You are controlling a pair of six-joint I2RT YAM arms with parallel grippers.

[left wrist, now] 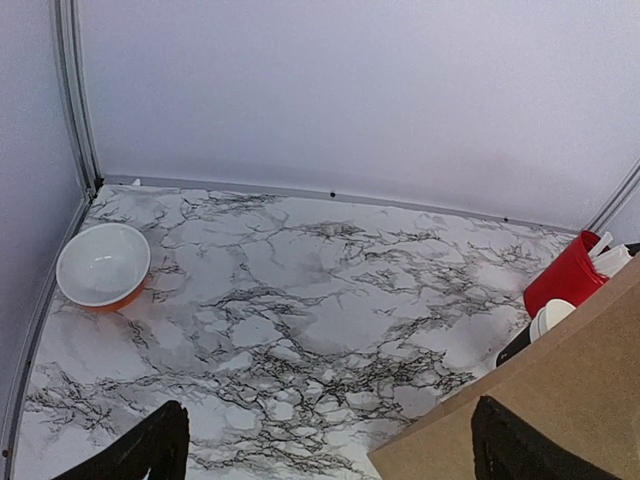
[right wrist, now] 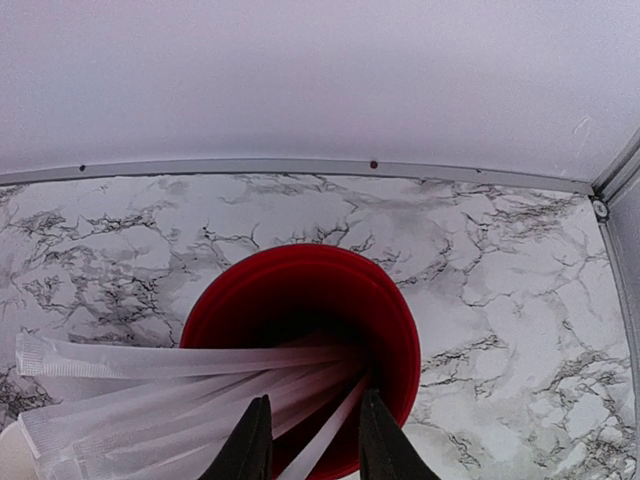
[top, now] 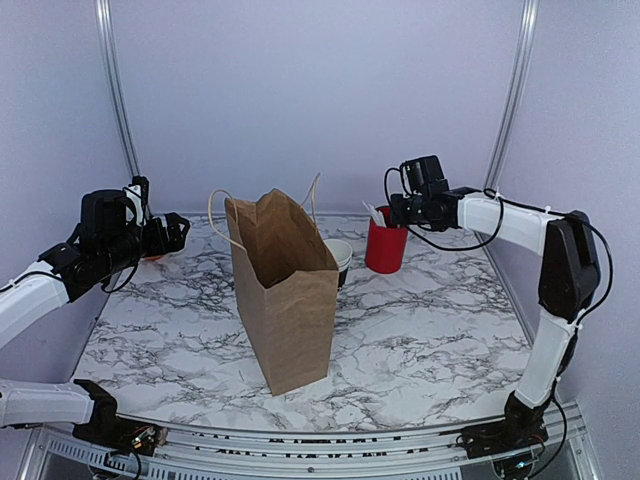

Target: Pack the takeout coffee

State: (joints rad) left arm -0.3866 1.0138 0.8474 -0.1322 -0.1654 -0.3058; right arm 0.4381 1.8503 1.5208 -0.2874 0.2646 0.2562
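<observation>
Two states: left pincer [left wrist: 330, 445] wide open, empty; right pincer [right wrist: 312, 440] straddles utensil [right wrist: 335, 415], grip unclear.

The top view looks from above and behind the arm bases, well back from the bag [top: 285, 290]. It faces the far wall and takes in the whole table [top: 430, 320], with the bag near mid-frame.

The left wrist view sits left of the bag and near it, angled down toward the far wall over the left gripper [left wrist: 328, 425]. The bag's side cuts its lower right corner, and the bowl [left wrist: 103, 265] lies far left.

The right wrist view hangs close above the red cup [right wrist: 300, 340], right of and behind the bag, looking steeply down past the right gripper [right wrist: 315, 400].

All three views share the red cup. The bag shows in the top and left wrist views.
</observation>
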